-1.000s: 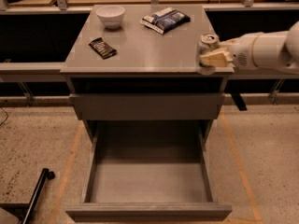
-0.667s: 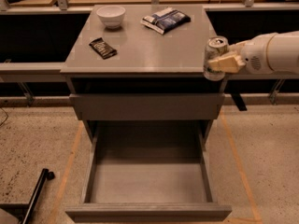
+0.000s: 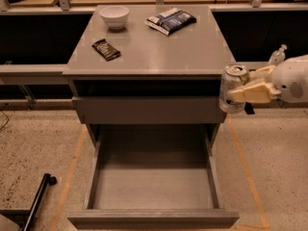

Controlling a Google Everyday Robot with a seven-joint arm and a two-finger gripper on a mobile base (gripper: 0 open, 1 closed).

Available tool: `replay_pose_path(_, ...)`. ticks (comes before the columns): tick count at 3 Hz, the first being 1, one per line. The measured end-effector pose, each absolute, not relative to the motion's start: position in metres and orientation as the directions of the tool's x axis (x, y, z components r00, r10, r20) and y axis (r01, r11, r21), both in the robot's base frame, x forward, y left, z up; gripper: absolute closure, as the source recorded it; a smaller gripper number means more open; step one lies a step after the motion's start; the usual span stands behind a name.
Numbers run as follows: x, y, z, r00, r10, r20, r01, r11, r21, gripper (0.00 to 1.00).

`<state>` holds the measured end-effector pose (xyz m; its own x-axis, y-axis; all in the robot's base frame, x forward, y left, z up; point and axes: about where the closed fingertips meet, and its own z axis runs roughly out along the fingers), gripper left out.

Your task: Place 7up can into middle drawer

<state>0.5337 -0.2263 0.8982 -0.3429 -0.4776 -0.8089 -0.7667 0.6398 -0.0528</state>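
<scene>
The 7up can (image 3: 231,86), silvery with a pull-tab top, is upright in the air just off the cabinet's right front corner. My gripper (image 3: 250,86) comes in from the right and is shut on the can, cream fingers (image 3: 251,92) wrapped around its side. The middle drawer (image 3: 153,186) is pulled open below and to the left of the can, its grey floor bare. The can is higher than the drawer and to the right of its right wall.
On the cabinet top (image 3: 163,52) are a white bowl (image 3: 114,16), a dark snack bar (image 3: 106,49) and a blue-white chip bag (image 3: 170,20). The upper drawer front (image 3: 147,109) is closed. A black pole (image 3: 36,201) lies on the floor at left.
My gripper has carried the can off the cabinet's right edge, moving it right and toward me, from over the table top to the air off its right front corner.
</scene>
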Motion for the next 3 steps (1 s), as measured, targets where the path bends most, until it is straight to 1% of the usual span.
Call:
replay_pose_path(1, 0.5, -0.213, 0.859, -0.428, -0.423, -0.799, -0.787, 0.609, 0.1, 1.0)
replay_pose_path(2, 0.5, -0.213, 0.859, -0.428, -0.423, -0.799, -0.787, 0.608, 0.1, 1.0)
replay_pose_path(3, 0.511, -0.203, 0.846, -0.409, -0.457, -0.79, -0.807, 0.585, 0.079, 1.0)
